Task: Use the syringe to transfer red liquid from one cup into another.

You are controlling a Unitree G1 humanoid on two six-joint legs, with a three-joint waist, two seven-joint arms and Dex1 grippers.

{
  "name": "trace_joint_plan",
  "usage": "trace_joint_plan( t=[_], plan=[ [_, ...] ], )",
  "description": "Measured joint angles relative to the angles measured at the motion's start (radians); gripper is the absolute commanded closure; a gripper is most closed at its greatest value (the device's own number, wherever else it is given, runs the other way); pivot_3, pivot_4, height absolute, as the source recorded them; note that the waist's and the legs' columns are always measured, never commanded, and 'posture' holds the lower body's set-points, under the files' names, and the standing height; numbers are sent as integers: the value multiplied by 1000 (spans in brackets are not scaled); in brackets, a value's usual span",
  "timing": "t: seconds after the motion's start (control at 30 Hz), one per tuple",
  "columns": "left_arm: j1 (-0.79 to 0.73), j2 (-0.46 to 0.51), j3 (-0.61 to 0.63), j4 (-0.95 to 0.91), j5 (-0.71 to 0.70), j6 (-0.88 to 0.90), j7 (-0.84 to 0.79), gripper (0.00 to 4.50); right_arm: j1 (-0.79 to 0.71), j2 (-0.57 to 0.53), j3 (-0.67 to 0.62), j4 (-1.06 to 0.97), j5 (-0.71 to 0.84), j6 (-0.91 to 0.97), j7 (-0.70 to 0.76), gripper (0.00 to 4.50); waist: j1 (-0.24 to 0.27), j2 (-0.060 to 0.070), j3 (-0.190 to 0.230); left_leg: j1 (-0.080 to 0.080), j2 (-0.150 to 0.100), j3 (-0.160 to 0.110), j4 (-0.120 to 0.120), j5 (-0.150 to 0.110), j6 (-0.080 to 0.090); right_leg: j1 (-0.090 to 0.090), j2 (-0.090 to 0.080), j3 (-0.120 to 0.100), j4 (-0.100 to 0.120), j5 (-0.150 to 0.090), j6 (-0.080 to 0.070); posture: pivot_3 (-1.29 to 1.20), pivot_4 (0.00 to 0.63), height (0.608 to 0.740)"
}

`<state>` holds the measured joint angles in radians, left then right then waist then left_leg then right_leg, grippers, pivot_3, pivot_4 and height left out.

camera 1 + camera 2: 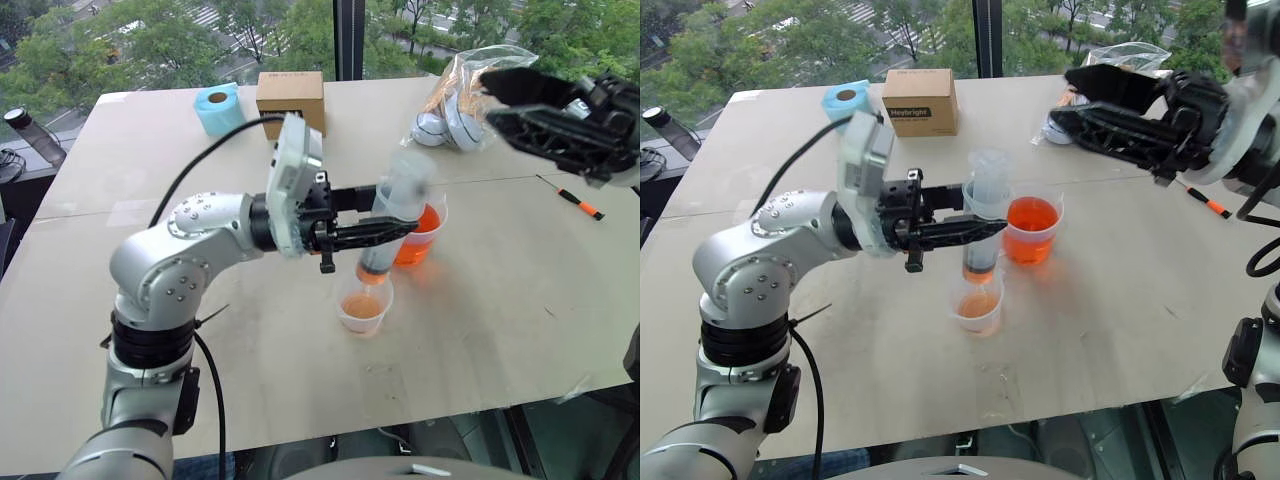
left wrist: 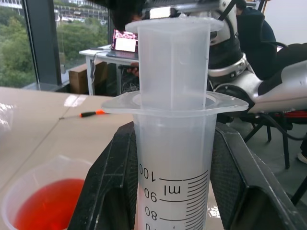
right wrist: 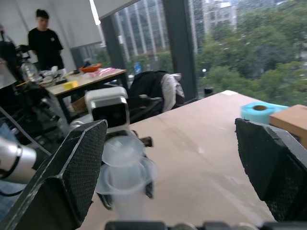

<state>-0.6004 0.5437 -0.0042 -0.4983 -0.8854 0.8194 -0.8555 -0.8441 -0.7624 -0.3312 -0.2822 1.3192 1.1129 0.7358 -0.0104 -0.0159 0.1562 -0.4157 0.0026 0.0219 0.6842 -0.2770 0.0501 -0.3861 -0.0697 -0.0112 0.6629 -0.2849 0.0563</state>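
Beige table (image 1: pixel 1120 300) carries both cups. Left gripper (image 1: pixel 985 229) clamps the syringe (image 1: pixel 982 235) mid-barrel (stiff, slick plastic, probably light); right gripper (image 1: pixel 1065 95) hangs wide open, empty.

On my counter (image 1: pixel 1120 290) I count two cups: one larger cup (image 1: pixel 1031 229) and one smaller cup (image 1: pixel 978 305). One syringe (image 1: pixel 983 215), one box (image 1: pixel 920 102), one blue tape roll (image 1: pixel 845 100), one screwdriver (image 1: pixel 1203 200), and one plastic bag (image 1: pixel 470 95).

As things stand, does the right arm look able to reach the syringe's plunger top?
Probably yes: the right gripper hangs open above the table, and nothing stands between it and the plunger of the syringe.
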Motion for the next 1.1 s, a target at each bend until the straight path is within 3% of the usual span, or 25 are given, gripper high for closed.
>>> trace_joint_plan(
  t=[0.07,0.17,0.27,0.3,0.43,0.67,1.1],
  plan=[
    [16,-1,-15,0,21,-26,-15,3049,-3,9,25,-27,39,8,-30,21,0,0,0,0,0,0,0,0,0,0,0,0,0,0,0,0,150,740],
    [16,-1,-17,1,39,-52,-22,3049,-3,11,53,-36,68,12,-58,831,4,0,0,0,0,0,0,0,0,0,0,0,0,0,0,0,150,740],
    [19,-7,-35,1,57,-70,-23,3049,-2,14,84,-66,95,16,-85,2396,3,0,0,0,0,0,0,0,0,0,0,0,0,0,0,0,150,740],
    [19,-8,-38,2,58,-70,-22,3049,-2,17,87,-70,97,16,-89,2668,3,0,0,0,0,0,0,0,0,0,0,0,0,0,0,0,150,740],
    [21,-14,-45,2,61,-74,-22,3049,-8,42,132,-90,121,16,-155,4457,0,0,0,0,0,0,0,0,0,0,0,0,0,0,0,0,150,740],
    [21,-23,-48,2,69,-77,-15,3049,-12,41,171,-93,134,17,-200,4457,3,0,0,0,0,0,0,0,0,0,0,-1,0,0,0,0,150,740],
    [22,-35,-84,13,83,-74,1,3049,26,-28,209,-106,72,16,-120,4457,1,0,0,0,0,-1,0,0,0,0,0,0,0,0,0,0,150,740]
  ],
)
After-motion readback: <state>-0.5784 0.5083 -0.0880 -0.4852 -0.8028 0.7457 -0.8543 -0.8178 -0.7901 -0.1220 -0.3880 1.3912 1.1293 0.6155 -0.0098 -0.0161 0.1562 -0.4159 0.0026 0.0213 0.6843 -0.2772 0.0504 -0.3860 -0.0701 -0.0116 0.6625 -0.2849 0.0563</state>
